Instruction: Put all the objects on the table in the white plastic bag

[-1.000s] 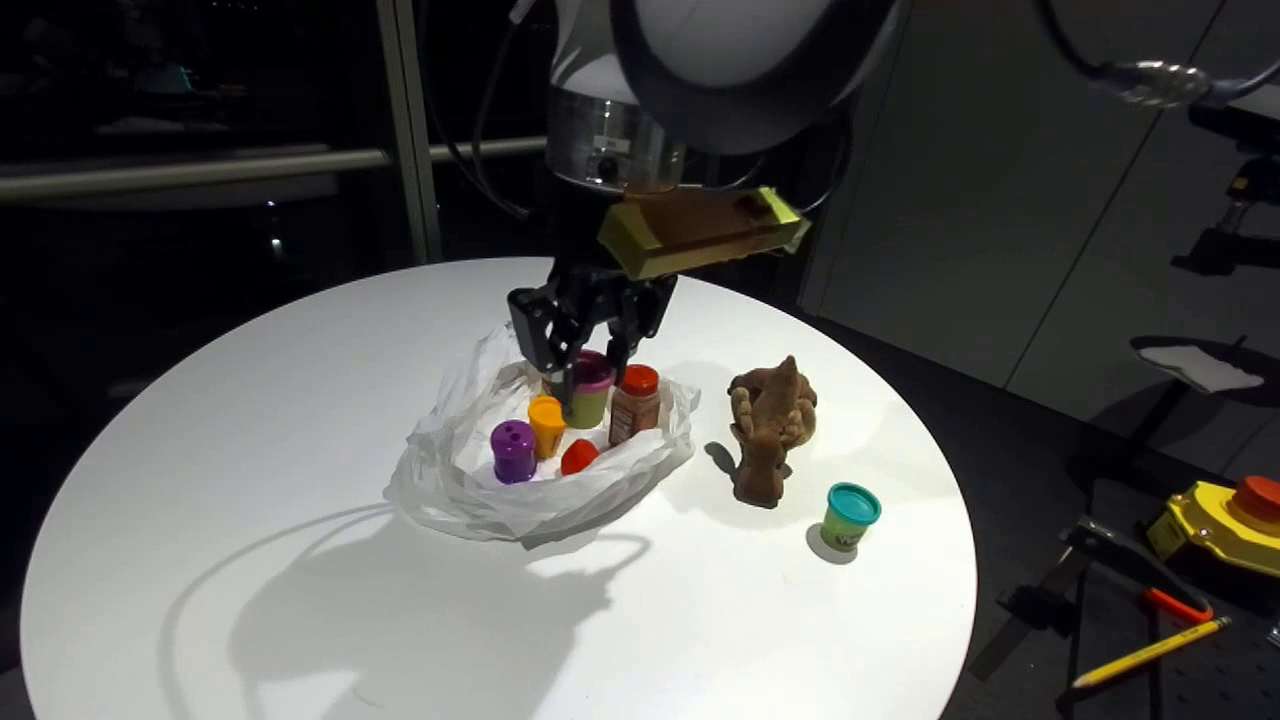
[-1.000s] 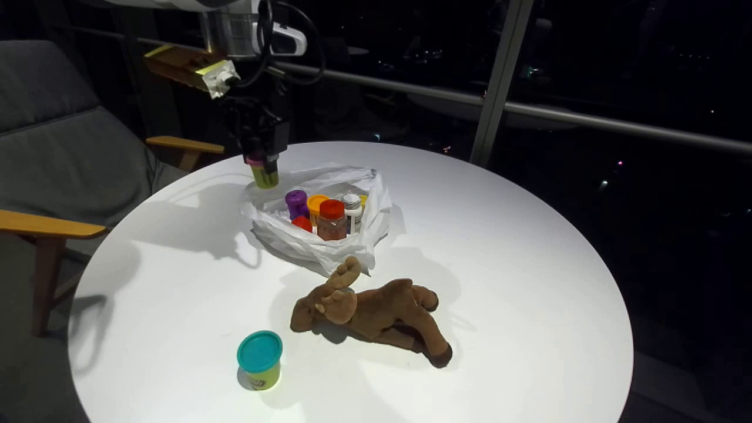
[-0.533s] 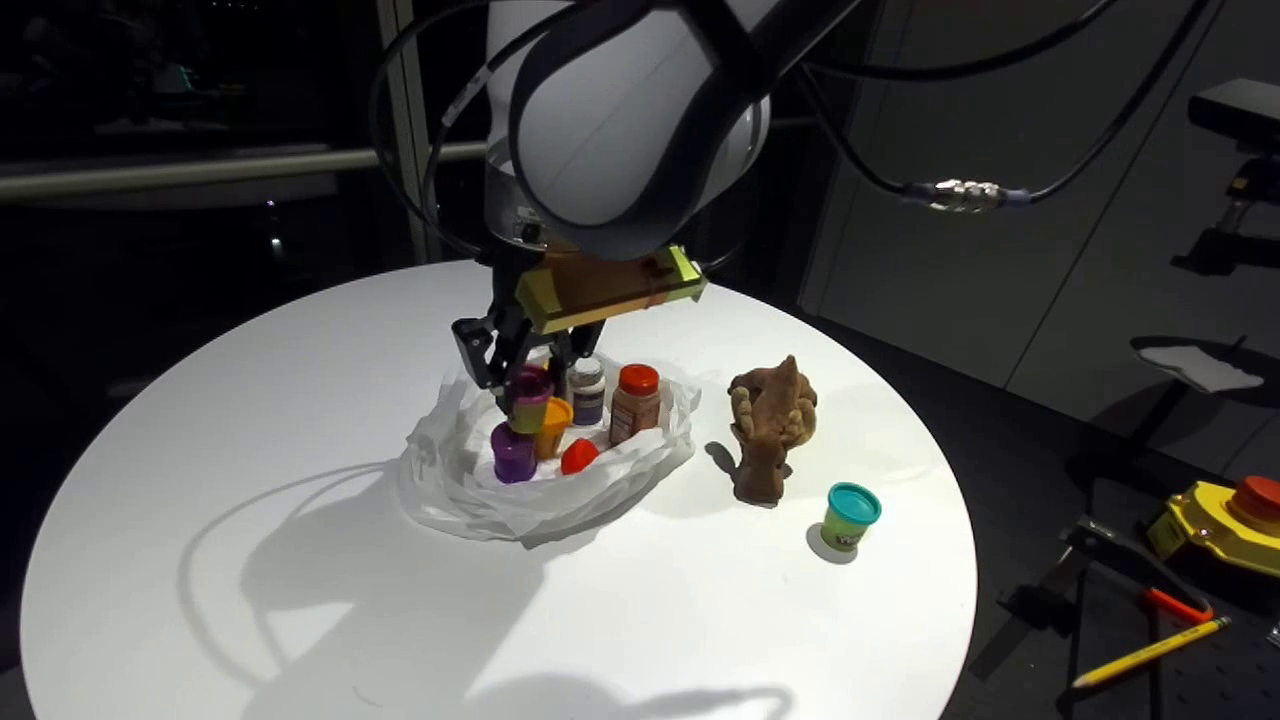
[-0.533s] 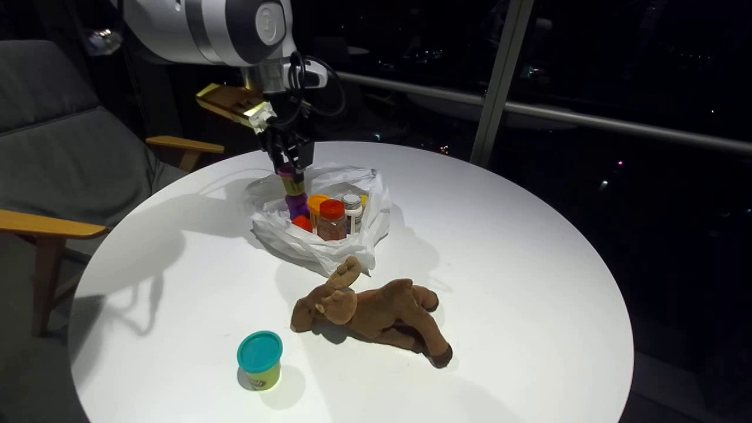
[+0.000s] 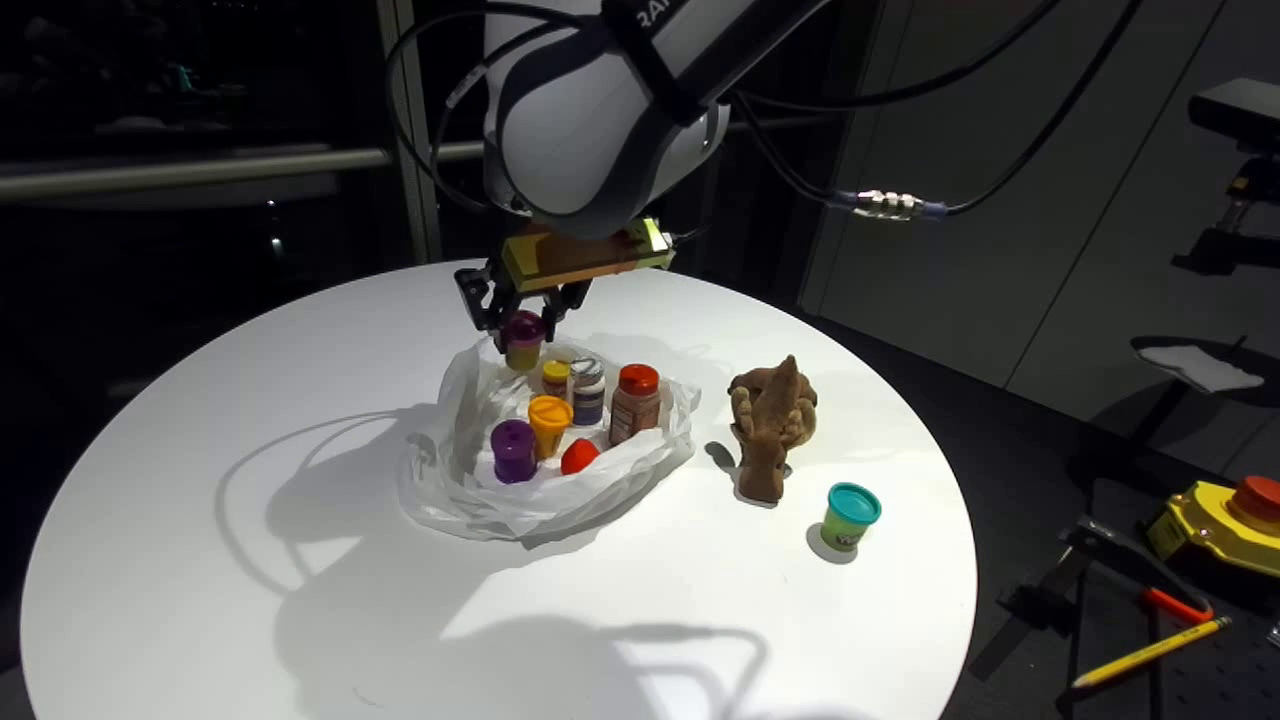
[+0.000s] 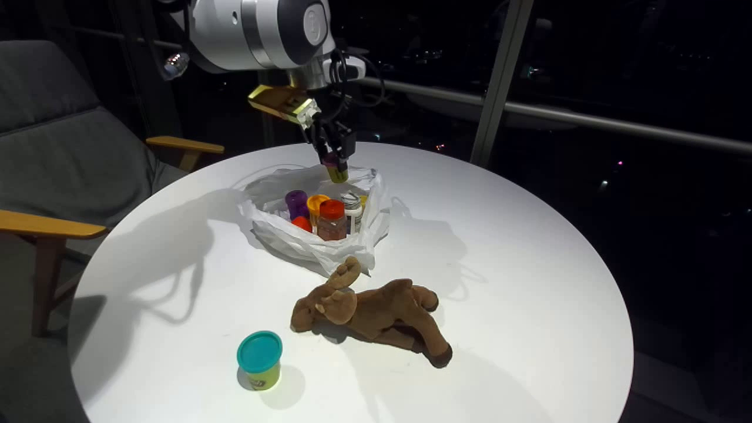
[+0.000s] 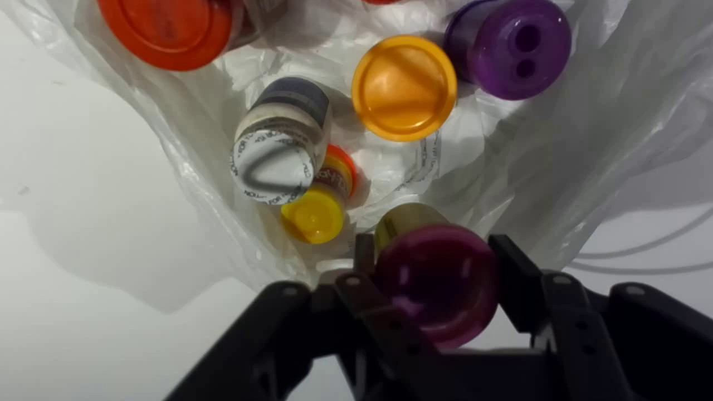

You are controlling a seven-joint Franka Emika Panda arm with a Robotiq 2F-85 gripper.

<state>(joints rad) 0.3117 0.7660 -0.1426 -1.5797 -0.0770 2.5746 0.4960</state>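
Note:
My gripper (image 7: 434, 256) is shut on a pink-lidded cup (image 7: 437, 284), its fingers on either side of the lid. In both exterior views this cup hangs above the rim of the white plastic bag (image 5: 560, 515). Inside the spread bag are a purple cup (image 7: 523, 50), an orange-lidded cup (image 7: 404, 89), a white-capped bottle (image 7: 273, 167), a red-capped jar (image 5: 637, 405), a small yellow-lidded jar (image 7: 313, 216) and a small red thing (image 5: 579, 457). Outside it, on the white table (image 6: 499, 264), lie a brown plush animal (image 6: 382, 311) and a teal-lidded cup (image 6: 260, 355).
The plush lies close to the bag's edge, with the teal-lidded cup farther out. A dark chair (image 6: 53, 141) with wooden armrests stands beyond the table. Off the table's side are a yellow box with a red button (image 5: 1225, 525) and a pencil (image 5: 1150, 652).
With the pink-lidded cup held throughout, my gripper has swung across above the bag to a different part of its rim. The bag's contents, the plush and the teal-lidded cup have stayed put.

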